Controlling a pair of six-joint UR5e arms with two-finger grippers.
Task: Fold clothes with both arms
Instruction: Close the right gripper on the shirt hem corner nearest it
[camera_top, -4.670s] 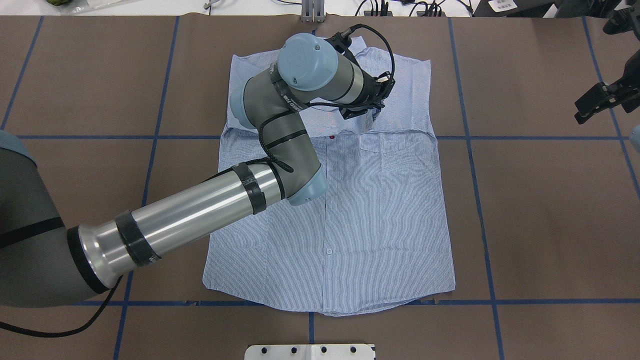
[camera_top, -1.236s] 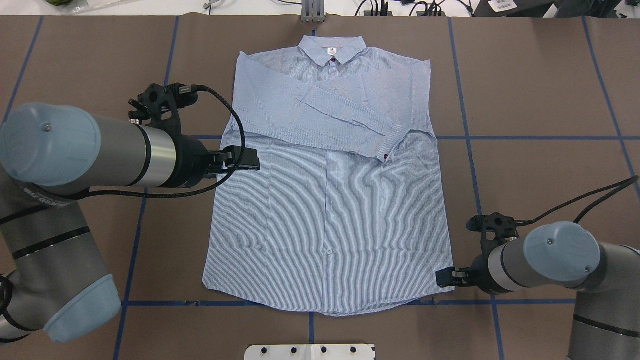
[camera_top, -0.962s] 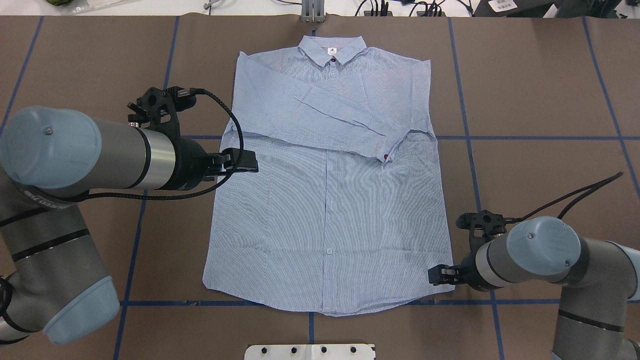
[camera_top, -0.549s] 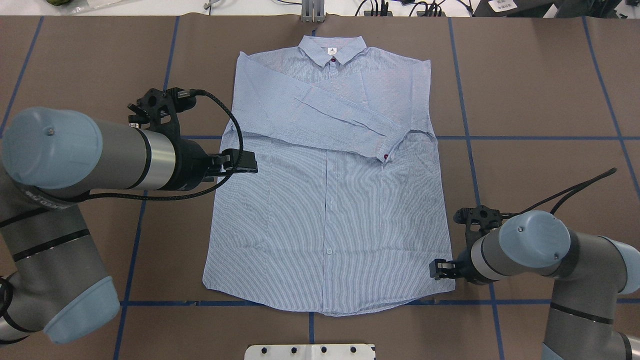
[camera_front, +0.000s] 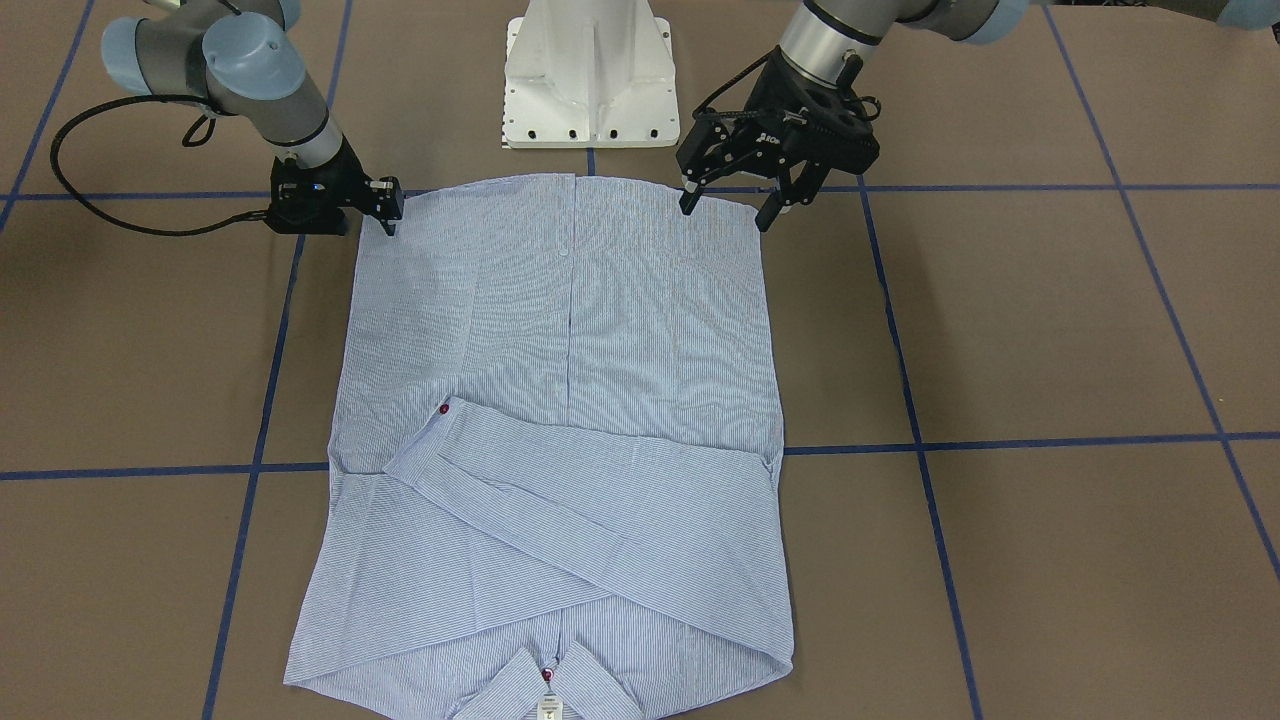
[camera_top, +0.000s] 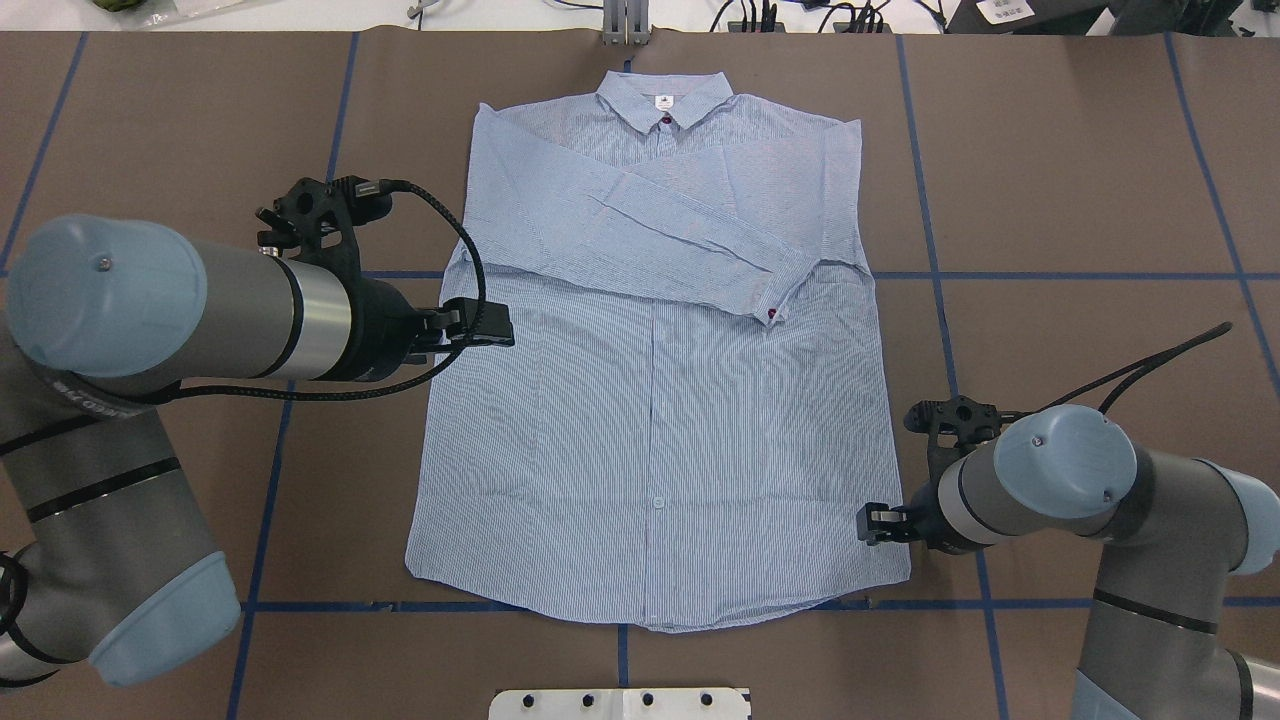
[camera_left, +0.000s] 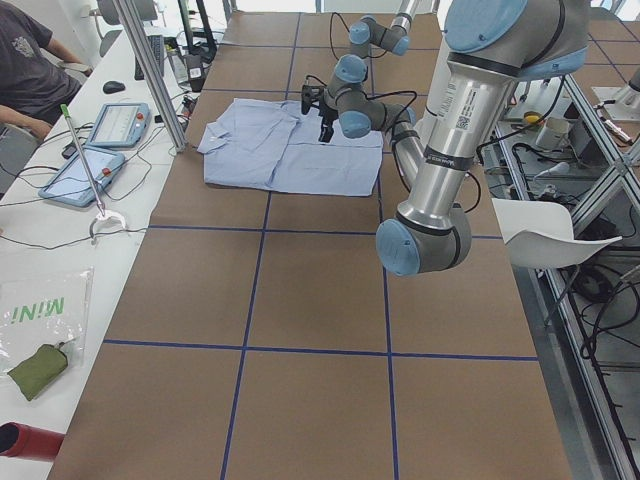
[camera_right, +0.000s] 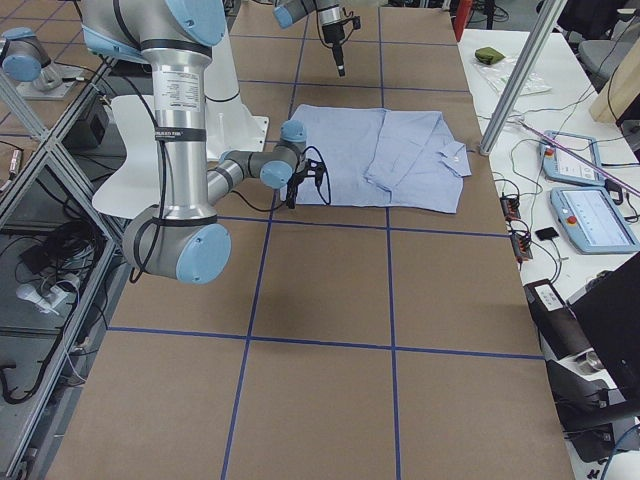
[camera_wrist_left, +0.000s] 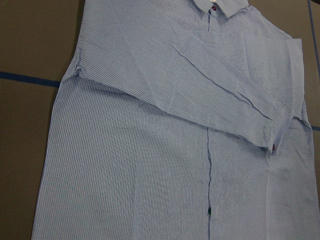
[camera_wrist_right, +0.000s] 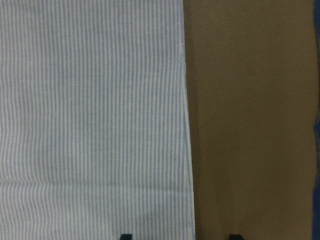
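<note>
Light blue striped shirt (camera_top: 660, 420) lying flat and front up on the brown counter (camera_top: 1100, 180), collar at the edge far from the robot. Both sleeves are folded across the chest, and the cuff (camera_top: 778, 298) with a red button lies uppermost. The right claw (camera_top: 864, 524) sits low at the hem corner on the robot's right, fingers parted astride the shirt's side edge. The left claw (camera_front: 726, 217), spread wide and gripping nothing, hangs raised over the shirt's opposite side. Blue tape lines (camera_top: 940, 330) grid the counter.

Blue tape lines (camera_top: 1100, 276) cross the brown table (camera_top: 1100, 150).
</note>
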